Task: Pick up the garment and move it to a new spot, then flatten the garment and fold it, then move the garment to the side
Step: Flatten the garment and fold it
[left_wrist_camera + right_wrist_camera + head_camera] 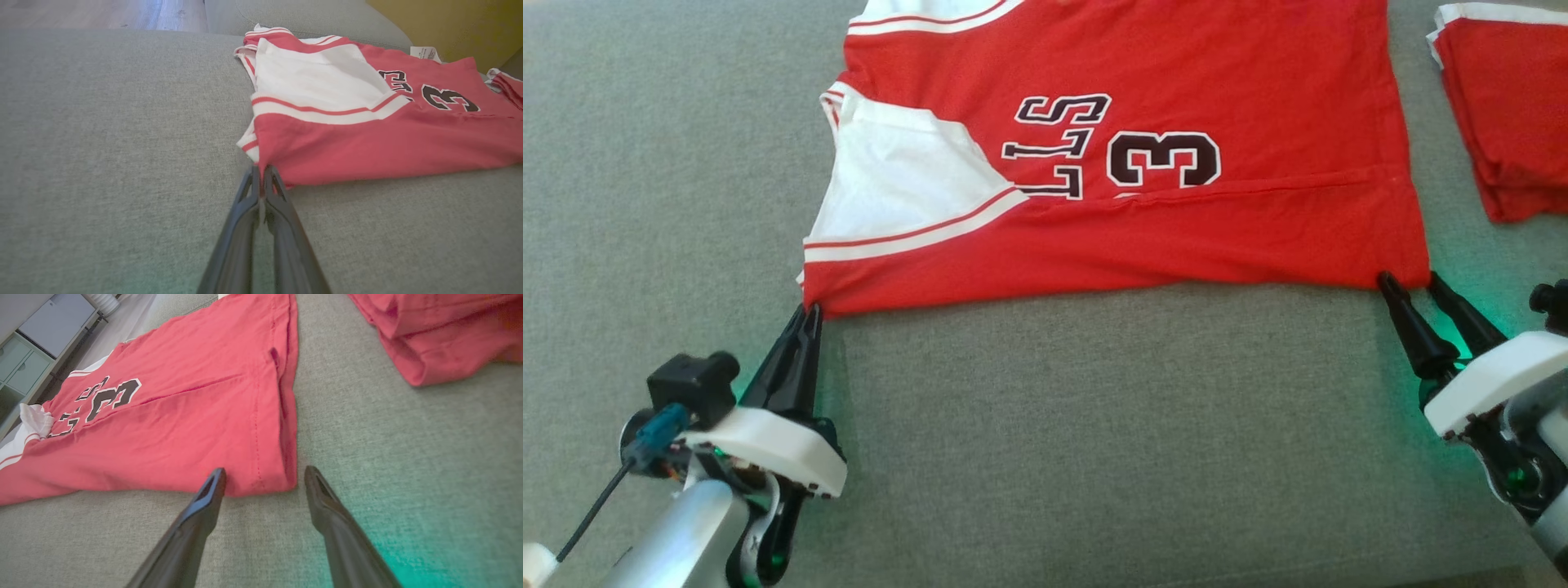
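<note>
Garment (pixel 1176 237) (red jersey, numeral 3): flat on grey sofa cushion (pixel 1094 425); Left gripper (pixel 810 310): pressed together, pinching its near left corner; Right gripper (pixel 1410 278): spread, tips flanking its near right corner; Folded red cloth (pixel 1511 114): right of it

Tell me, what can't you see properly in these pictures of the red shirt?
Shirt: its far end is cut off by the top edge of the head view.
Letters: a fold of the shirt covers part of them, so the word cannot be read.
Second red pile: cut off by the right edge of the head view, blurred in the right wrist view.
White tag: too small to read in the left wrist view.
</note>
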